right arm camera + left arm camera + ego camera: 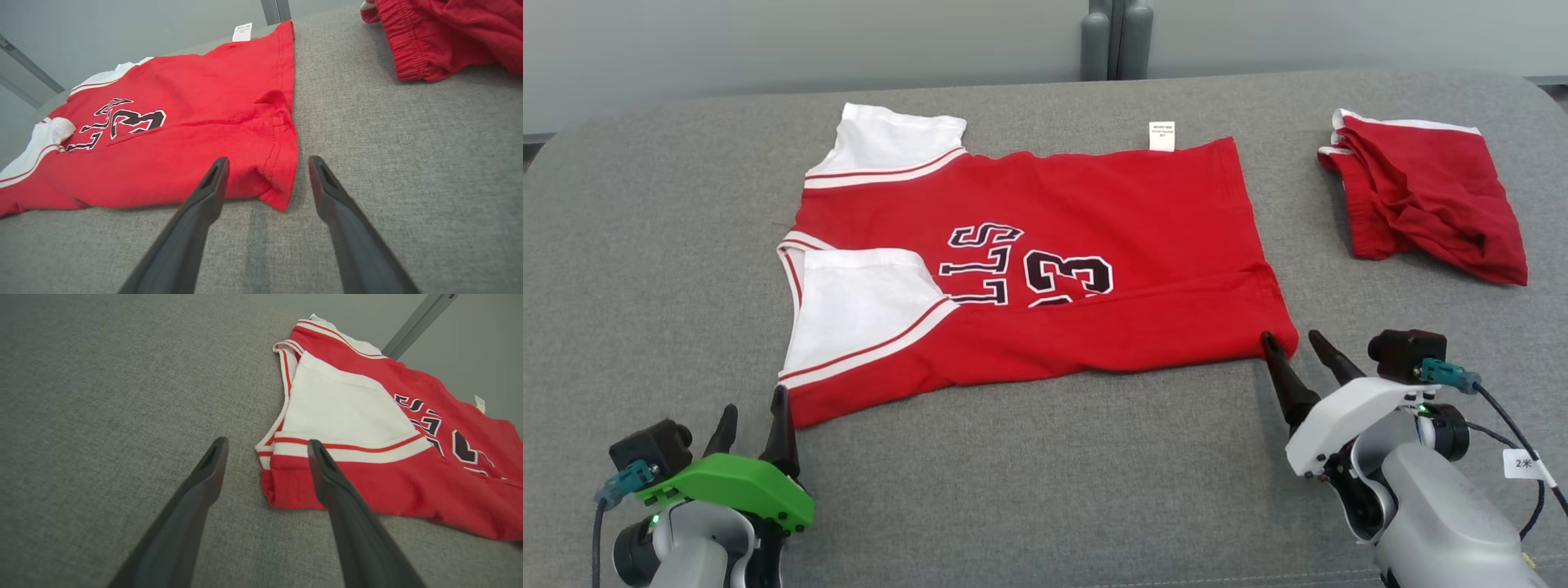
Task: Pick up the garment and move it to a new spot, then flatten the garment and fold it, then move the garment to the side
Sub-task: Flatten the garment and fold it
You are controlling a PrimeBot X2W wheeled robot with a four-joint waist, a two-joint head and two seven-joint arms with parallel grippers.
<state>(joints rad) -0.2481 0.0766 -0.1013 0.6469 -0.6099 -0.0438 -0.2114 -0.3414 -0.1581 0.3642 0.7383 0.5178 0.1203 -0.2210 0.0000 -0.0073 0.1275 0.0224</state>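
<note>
The garment is a red jersey with white shoulder panels and black lettering, lying flat on the grey cushion with its near long edge folded over the lettering. My left gripper stands open at its near left corner, one finger over the red edge, holding nothing. At the near right corner my right gripper is open too, the hem corner lying between its fingers ungripped. A white label sticks out at the far edge.
Crumpled red shorts with a white trim lie at the far right of the cushion. A grey post rises behind the far edge. Bare cushion runs along the near side and the left.
</note>
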